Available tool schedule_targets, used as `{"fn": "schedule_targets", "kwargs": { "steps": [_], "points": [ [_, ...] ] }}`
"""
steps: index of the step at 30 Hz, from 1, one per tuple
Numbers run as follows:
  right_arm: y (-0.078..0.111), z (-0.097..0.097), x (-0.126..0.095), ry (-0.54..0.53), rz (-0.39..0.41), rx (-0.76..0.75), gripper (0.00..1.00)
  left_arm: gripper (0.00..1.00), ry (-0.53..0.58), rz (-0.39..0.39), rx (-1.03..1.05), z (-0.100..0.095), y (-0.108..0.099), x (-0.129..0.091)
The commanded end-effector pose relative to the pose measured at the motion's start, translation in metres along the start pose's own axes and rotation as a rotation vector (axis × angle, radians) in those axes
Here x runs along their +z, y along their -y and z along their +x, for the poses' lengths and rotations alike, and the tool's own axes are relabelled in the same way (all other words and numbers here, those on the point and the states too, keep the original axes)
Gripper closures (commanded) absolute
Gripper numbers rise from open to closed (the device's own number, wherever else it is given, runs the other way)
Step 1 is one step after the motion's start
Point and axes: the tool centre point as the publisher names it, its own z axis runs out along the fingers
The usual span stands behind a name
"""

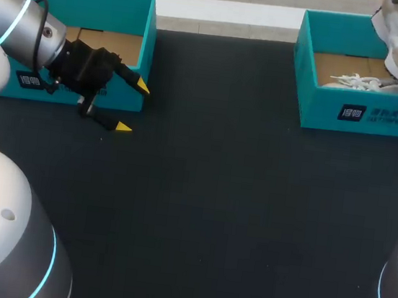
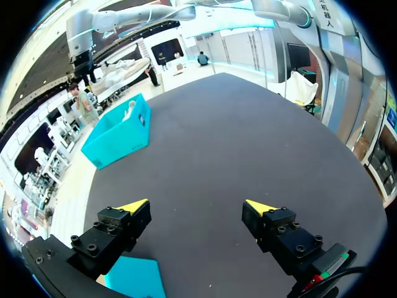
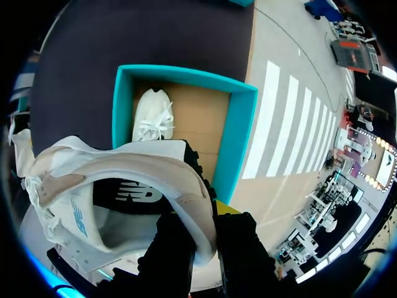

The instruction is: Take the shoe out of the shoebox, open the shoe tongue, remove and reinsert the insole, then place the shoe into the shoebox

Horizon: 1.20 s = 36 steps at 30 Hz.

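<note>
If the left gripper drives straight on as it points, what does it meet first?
Probably the table top: ahead of the left gripper lies only bare table; the far shoebox looks off to the side.

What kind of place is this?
Probably a robot test bench, not a shop: a dark table, two teal shoeboxes, and the right gripper holding a white shoe above one.

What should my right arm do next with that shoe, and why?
Probably carry the shoe out over the table and lower it: the right gripper, jaws shut on its heel collar, holds it above the shoebox, where a second shoe lies, and the left gripper is open.
</note>
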Motion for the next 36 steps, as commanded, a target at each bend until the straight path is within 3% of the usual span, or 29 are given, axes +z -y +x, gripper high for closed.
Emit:
{"fn": "schedule_targets", "kwargs": {
  "steps": [1,9,15,21,25,30,36],
  "points": [
    [0.0,-0.003,-0.003,-0.018,0.003,-0.002,1.0,0.0,0.001,-0.002,0.001,0.001,0.001,0.0],
    [0.0,-0.003,-0.003,-0.018,0.003,-0.002,1.0,0.0,0.001,-0.002,0.001,0.001,0.001,0.0],
    [0.039,-0.018,0.024,-0.003,0.083,0.021,1.0,0.0,0.001,-0.002,0.001,0.001,0.001,0.0],
    [0.068,-0.032,0.052,-0.002,0.094,0.022,1.0,0.0,0.001,-0.002,0.001,0.001,0.001,0.0],
    [0.078,-0.035,0.07,-0.023,0.062,0.067,1.0,0.0,0.001,-0.002,0.001,0.001,0.001,0.0],
    [0.087,-0.041,0.081,-0.032,0.078,0.092,1.0,0.0,0.001,-0.002,0.001,0.001,0.001,0.0],
    [0.102,-0.038,0.087,-0.081,0.177,0.305,1.0,0.0,0.001,-0.002,0.001,0.001,0.001,0.0]
  ]
}}
